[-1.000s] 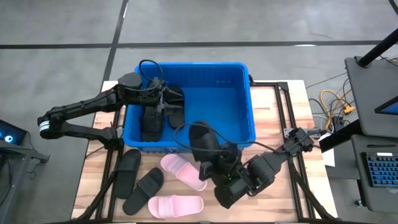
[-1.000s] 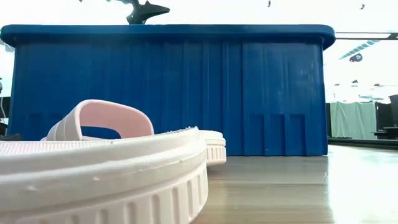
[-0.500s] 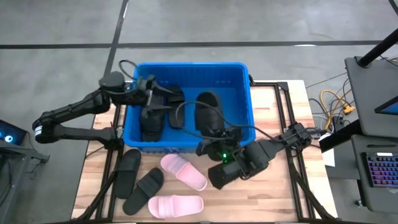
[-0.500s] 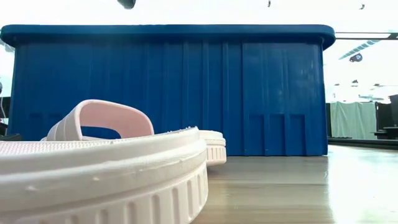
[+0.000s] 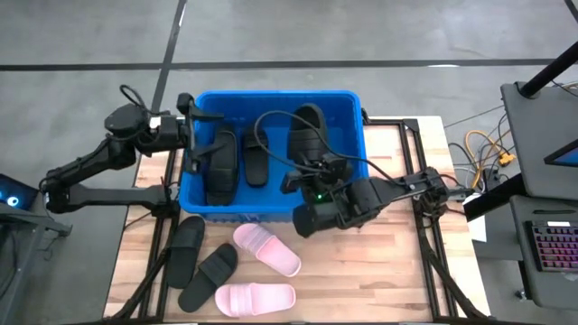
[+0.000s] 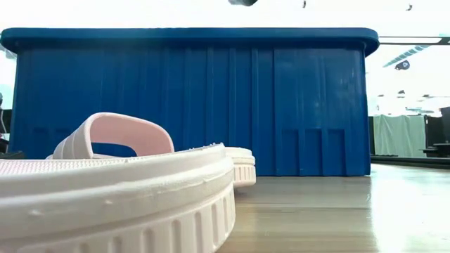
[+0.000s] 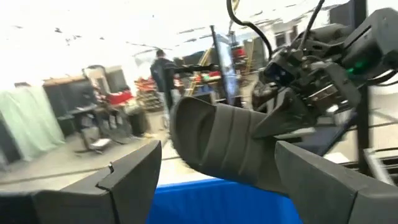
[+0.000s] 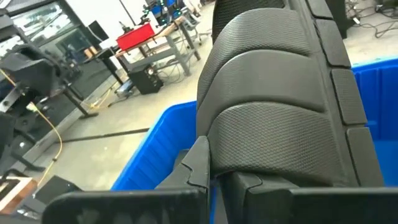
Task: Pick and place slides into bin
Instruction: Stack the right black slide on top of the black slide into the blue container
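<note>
Right pincer, over the front right part of the bin, is pinched tight on a black slide. The right wrist view shows the textured strap and sole of that slide held just ahead of the fingers, above the blue wall. The slide hangs in the air over the far right part of the bin and is not yet resting on the floor of it.

Left pincer stands at the bin's left rim with fingers spread wide and nothing between them. Its wrist view looks across the bin toward the carried slide and the right arm beyond.

Bin contents: two black slides lie inside along the left half. On the worktop in front of the bin, four remain: two black slides toward the left, and two pink slides, one just in front of the bin wall and one nearer the front edge. The low view shows a pink slide close to the lens with the bin wall behind it.

Assessment: the step in hand is the placing of the third slide; the task is judged just short of half done. The next move calls for the right pincer to lower or simply open so the slide drops clear of the rim and the cable above it, then to return for one of the four still on the worktop.
</note>
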Robot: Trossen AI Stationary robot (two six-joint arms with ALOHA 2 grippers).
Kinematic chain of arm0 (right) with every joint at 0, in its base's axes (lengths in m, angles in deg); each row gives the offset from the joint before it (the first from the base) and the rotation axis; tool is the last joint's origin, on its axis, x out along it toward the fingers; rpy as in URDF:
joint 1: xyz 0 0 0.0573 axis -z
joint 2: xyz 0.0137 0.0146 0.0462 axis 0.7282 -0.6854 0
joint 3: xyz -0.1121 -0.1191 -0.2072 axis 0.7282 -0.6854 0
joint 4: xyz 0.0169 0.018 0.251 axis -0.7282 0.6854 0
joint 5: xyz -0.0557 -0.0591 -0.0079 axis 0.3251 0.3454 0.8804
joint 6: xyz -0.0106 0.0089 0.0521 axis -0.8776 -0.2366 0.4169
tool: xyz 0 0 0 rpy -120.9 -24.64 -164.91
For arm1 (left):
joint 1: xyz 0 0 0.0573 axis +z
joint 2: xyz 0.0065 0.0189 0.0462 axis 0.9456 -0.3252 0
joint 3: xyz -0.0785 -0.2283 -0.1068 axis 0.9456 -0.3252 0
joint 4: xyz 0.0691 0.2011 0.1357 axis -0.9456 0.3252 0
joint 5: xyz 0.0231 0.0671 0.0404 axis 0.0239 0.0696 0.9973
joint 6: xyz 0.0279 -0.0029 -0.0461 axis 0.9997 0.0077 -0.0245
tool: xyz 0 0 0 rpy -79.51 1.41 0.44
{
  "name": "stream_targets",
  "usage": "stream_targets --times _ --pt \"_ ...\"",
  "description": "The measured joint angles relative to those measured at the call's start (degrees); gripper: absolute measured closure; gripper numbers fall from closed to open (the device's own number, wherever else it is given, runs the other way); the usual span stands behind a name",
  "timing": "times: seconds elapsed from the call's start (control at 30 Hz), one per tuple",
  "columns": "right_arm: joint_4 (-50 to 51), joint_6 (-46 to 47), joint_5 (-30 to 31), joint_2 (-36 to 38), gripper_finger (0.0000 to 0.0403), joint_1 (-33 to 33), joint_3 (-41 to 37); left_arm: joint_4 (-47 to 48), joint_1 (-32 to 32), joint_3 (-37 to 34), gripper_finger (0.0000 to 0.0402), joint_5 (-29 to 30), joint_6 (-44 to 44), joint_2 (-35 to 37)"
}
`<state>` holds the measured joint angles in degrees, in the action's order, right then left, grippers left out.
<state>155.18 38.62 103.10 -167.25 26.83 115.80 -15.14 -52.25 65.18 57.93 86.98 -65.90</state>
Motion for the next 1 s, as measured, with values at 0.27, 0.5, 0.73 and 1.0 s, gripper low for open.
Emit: stream_targets --times 0.27,0.5,0.73,1.0 --pt "-9.4 -10.1 0.0 1.6 0.0394 1.1 0.0 0.0 -2.7 0.4 0.0104 3.3 16.3 -1.1" --pt "-22.8 -25.3 0.0 3.4 0.0394 2.6 0.0 -5.7 -5.7 0.4 0.0104 11.4 26.7 -4.2" --pt "-26.9 -30.4 0.0 3.8 0.0394 5.1 0.0 -15.3 -7.9 0.3 0.0104 17.8 32.8 -9.6" --pt "-27.0 -29.9 -4.1 3.8 0.0394 7.9 0.0 -18.2 -10.5 0.3 0.0104 17.8 39.4 -13.3"
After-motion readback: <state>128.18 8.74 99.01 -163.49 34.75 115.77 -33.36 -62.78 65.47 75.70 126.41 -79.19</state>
